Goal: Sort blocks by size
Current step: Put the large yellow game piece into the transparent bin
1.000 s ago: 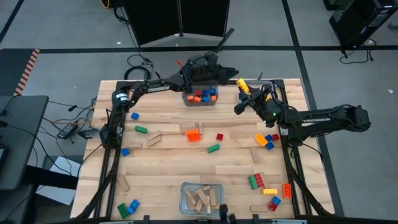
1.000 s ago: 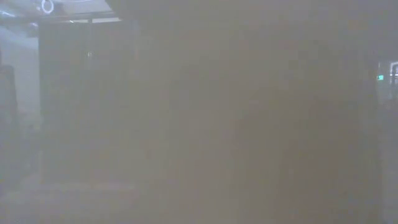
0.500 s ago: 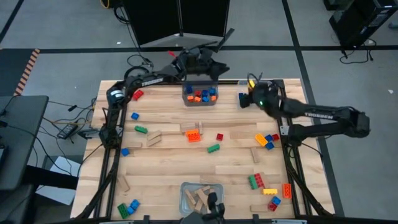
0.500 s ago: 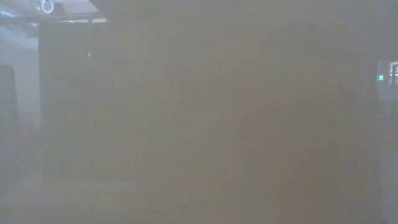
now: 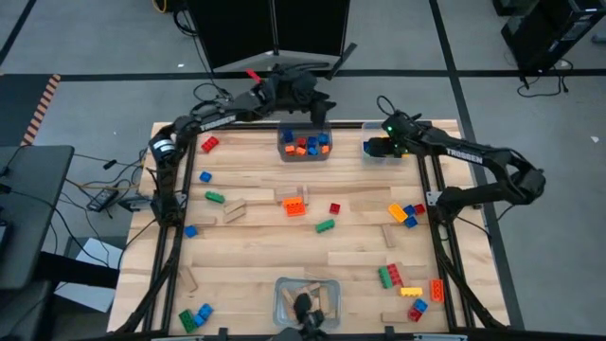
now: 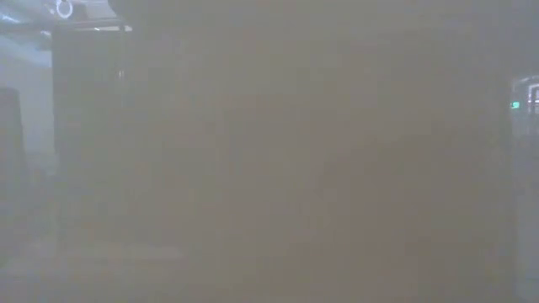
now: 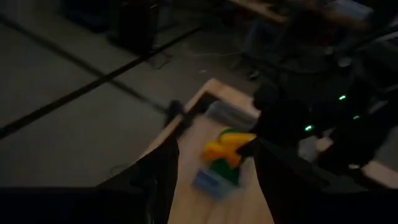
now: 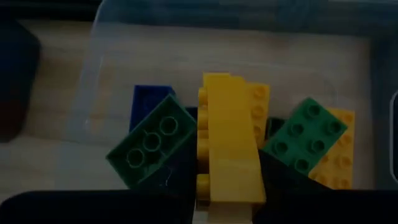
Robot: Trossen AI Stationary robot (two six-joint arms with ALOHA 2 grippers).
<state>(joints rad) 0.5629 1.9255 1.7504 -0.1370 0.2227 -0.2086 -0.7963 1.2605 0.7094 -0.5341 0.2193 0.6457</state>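
My right gripper (image 5: 373,148) hangs over the clear bin (image 5: 367,142) at the table's far right, shut on a long yellow brick (image 8: 227,137). Below it in that bin lie two green bricks (image 8: 152,146), a blue one (image 8: 149,99) and two yellow ones (image 8: 339,165). The left wrist view shows the same yellow brick (image 7: 227,149) from the side. My left gripper (image 5: 319,107) stands open, nothing between its fingers (image 7: 163,168), above the far edge beside the middle bin (image 5: 305,144). Loose bricks and wooden blocks lie scattered on the table (image 5: 256,256). My right gripper pinches the yellow brick between its two fingers, one on each long side, at the end nearest the wrist (image 8: 227,190). The fingers come slanting down from above. The brick is lifted above the bricks in the bin; whether its free end touches them I cannot tell.
The middle far bin holds orange, blue and red bricks (image 5: 301,145). A bin of wooden blocks (image 5: 305,301) stands at the near edge. Coloured bricks cluster at the right (image 5: 405,214) and near right (image 5: 407,284). The low view shows only a tan haze.
My right gripper has come down and tipped downward over the far-right bin, carrying the yellow brick along. My left gripper has drawn back toward the table's left along the far edge, closer to the middle bin.
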